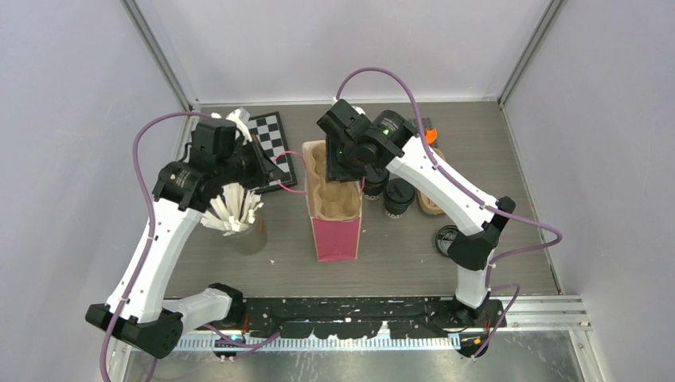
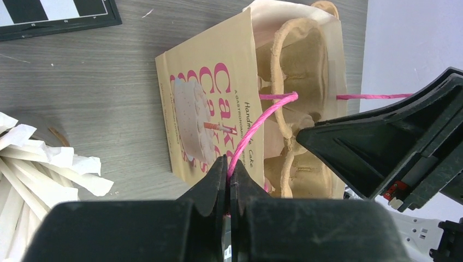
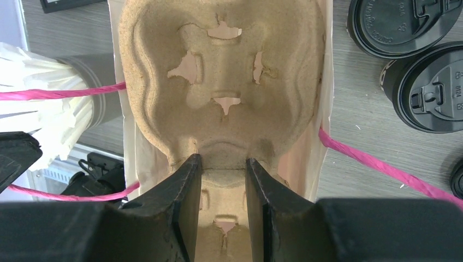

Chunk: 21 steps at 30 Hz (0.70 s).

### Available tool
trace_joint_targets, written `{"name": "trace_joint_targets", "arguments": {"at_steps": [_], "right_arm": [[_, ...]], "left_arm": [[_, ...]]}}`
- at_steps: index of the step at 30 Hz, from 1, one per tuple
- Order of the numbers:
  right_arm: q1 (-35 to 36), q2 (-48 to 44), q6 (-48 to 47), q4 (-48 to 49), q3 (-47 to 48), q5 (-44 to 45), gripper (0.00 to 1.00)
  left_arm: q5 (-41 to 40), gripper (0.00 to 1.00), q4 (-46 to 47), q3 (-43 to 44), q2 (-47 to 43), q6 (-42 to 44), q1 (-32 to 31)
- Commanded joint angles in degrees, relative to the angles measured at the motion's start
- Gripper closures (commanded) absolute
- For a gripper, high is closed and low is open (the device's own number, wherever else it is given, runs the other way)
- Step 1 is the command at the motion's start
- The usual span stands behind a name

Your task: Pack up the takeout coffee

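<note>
Two takeout coffee cups with black lids [image 1: 398,197] [image 1: 374,181] stand on the table right of the paper bag [image 1: 334,235]; the right wrist view shows them as well [image 3: 401,24] [image 3: 431,87]. The bag is beige with pink sides [image 2: 213,120] and holds a brown cardboard cup carrier [image 1: 334,195] [image 3: 224,65]. My left gripper [image 2: 229,164] [image 1: 267,171] is shut on the bag's pink string handle [image 2: 262,117], left of the bag. Over the bag's mouth, my right gripper [image 3: 223,161] [image 1: 344,163] is shut on the carrier's middle ridge.
A grey cup of white sticks [image 1: 235,211] stands under the left arm. A chessboard [image 1: 271,143] lies at the back left. A loose black lid [image 1: 447,237] lies near the right arm's base, and an orange object [image 1: 430,134] sits behind the right arm. Walls enclose the table.
</note>
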Motion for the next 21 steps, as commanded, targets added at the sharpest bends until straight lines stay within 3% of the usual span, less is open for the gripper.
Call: {"name": "trace_joint_targets", "arguments": {"at_steps": [1,14,21], "right_arm": [[0.1,0.13,-0.96,2.43,-0.04,3.22,0.71],[0.02,4.28,0.65,2.32,7.94,4.8,0.69],[-0.85,2.6,2.76,5.38,5.48,6.17,0.69]], "left_arm": [[1.43,1.0,2.18,-0.63,-0.77,-0.29,0.34],[3.54,1.0,3.49,-2.1,-0.95,-0.64,0.38],[4.09,1.0,3.87,-2.14,-0.82,-0.73,0.38]]}}
